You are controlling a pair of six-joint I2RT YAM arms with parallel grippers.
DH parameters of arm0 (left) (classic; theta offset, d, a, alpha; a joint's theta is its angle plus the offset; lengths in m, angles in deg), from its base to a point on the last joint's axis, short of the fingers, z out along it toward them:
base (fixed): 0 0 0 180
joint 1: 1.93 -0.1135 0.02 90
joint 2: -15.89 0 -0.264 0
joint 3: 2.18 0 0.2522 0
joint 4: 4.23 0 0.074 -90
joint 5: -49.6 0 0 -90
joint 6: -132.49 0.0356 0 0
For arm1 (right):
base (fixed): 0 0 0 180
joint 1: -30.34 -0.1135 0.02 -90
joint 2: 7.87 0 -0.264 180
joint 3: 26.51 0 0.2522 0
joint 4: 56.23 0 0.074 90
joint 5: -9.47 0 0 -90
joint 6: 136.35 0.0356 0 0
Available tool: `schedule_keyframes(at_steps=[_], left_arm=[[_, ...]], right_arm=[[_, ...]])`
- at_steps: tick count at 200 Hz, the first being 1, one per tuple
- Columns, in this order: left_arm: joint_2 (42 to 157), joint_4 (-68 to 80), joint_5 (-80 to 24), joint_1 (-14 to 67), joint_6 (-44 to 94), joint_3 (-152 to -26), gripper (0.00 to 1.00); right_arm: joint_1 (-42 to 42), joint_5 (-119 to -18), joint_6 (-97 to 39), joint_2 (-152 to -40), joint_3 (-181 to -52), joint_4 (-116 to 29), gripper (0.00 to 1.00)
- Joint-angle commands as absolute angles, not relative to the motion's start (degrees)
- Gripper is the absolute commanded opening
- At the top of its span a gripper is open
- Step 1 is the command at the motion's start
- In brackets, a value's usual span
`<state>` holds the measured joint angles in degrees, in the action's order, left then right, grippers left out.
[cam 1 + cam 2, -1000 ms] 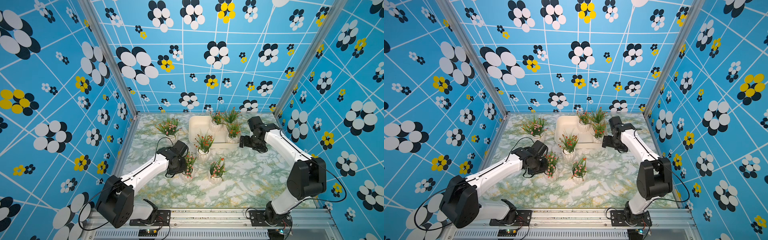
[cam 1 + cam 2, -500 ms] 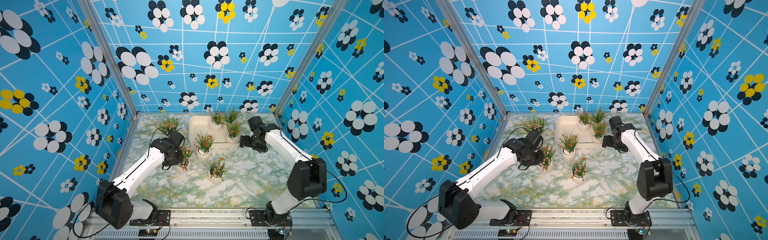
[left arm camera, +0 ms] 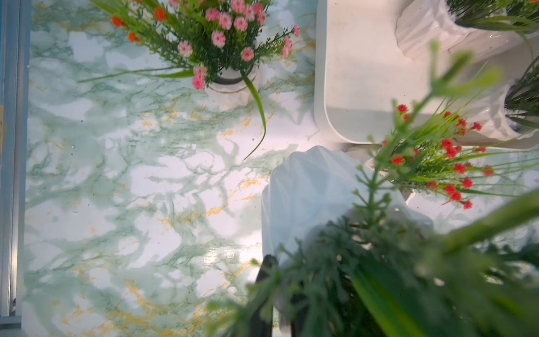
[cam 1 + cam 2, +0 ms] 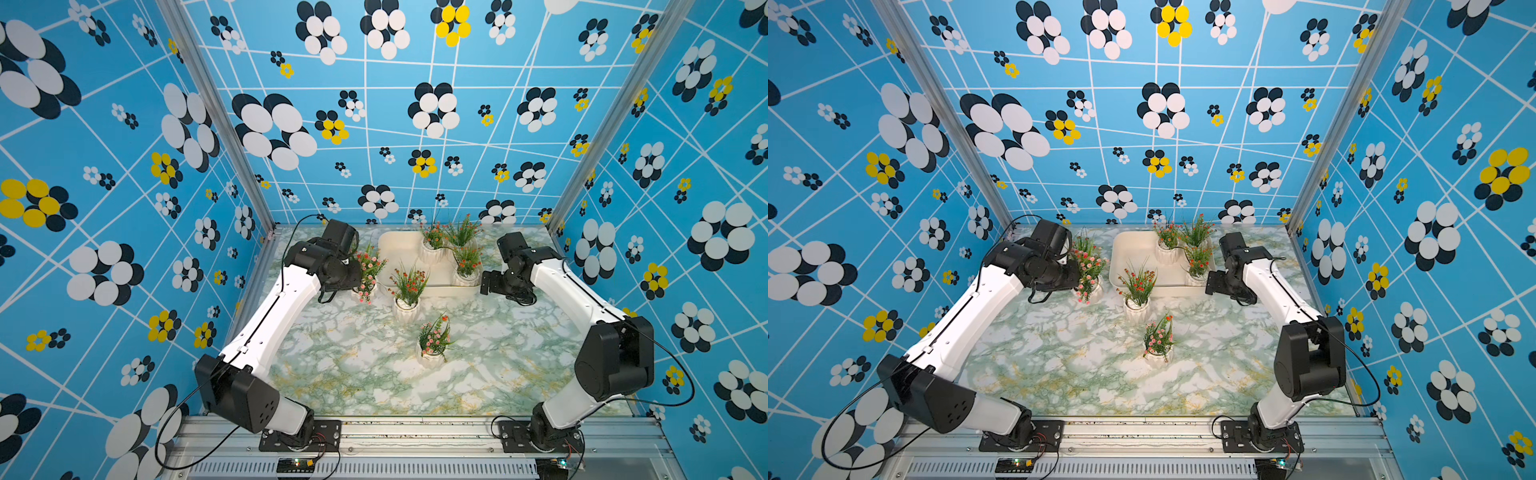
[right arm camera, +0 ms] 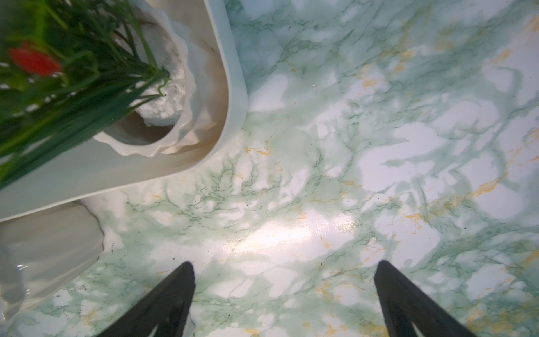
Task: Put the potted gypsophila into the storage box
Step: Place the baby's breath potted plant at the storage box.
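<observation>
White ribbed plastic forms the held pot [image 3: 306, 198], which carries pink gypsophila and sits in the closed left hand [image 3: 280, 300]; foliage hides most of the fingers [image 3: 262, 291] in the left wrist view. In both top views the held pot [image 4: 365, 293] [image 4: 1090, 293] is just beside the left side of the box [image 4: 390, 241] [image 4: 1125, 249], outside it and near its front left corner. Its base clears the tabletop [image 4: 353, 374]. The box stands at the back of the tabletop and holds three pots [image 4: 432, 249] grouped in its right half; its left half is bare. A red-flowered pot [image 4: 405, 309] stands on the tabletop just in front of the box, and a pink-flowered pot [image 4: 430, 357] stands farther forward, well apart from the box. The right hand [image 5: 284, 268] [image 4: 486, 286] is wide open and holds nothing; it hangs over bare tabletop just beside the front right corner of the box [image 5: 233, 73].
</observation>
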<state>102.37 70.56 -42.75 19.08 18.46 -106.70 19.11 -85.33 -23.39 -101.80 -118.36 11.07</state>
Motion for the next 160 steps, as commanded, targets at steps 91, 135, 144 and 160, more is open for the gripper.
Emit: schedule_keyframes(at_steps=[91, 135, 144, 160], left_arm=[[118.81, 45.65, -40.55, 20.14, 14.20, -122.29, 0.00], [124.84, 42.68, -40.96, 22.97, 16.55, -125.29, 0.00], [125.98, 43.30, -40.72, 23.66, 17.04, -126.00, 0.00], [127.13, 44.13, -40.81, 24.68, 17.67, -126.57, 0.00]], right_arm=[[21.33, -83.45, -24.57, -100.38, -120.89, 12.20, 0.99], [22.17, -82.91, -25.21, -100.61, -121.05, 11.90, 0.99], [22.33, -82.71, -25.40, -100.75, -120.97, 11.85, 0.99], [22.72, -82.45, -25.57, -100.70, -120.71, 11.63, 0.99]])
